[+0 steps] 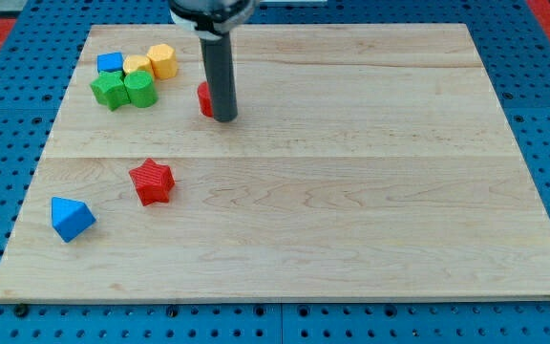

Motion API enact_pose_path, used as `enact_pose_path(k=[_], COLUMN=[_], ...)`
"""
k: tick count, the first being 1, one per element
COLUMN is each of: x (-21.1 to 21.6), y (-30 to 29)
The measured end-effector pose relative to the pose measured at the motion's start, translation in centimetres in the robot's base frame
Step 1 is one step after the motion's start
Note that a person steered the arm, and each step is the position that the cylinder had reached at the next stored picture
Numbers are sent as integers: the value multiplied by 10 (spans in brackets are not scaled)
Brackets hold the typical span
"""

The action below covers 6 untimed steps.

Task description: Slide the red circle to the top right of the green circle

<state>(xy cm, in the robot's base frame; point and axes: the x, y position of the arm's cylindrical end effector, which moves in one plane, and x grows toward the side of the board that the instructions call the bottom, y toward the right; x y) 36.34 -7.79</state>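
The red circle [203,98] lies near the view's top left, mostly hidden behind my rod. My tip [223,118] rests on the board against the red circle's right side. The green circle [140,89] sits to the left of the red circle, in a cluster of blocks. A green star [111,91] touches the green circle's left side.
In the cluster, a yellow hexagon [162,61], a second yellow block [137,66] and a blue block [111,63] lie above the green pair. A red star [152,182] lies at mid left. A blue triangle [71,219] lies near the wooden board's [351,210] bottom left corner.
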Motion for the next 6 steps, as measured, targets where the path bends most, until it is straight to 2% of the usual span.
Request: enact_pose_path(k=[1,3,4,6], x=[-29,-37,-58,-60], y=[-31,14,3,-23])
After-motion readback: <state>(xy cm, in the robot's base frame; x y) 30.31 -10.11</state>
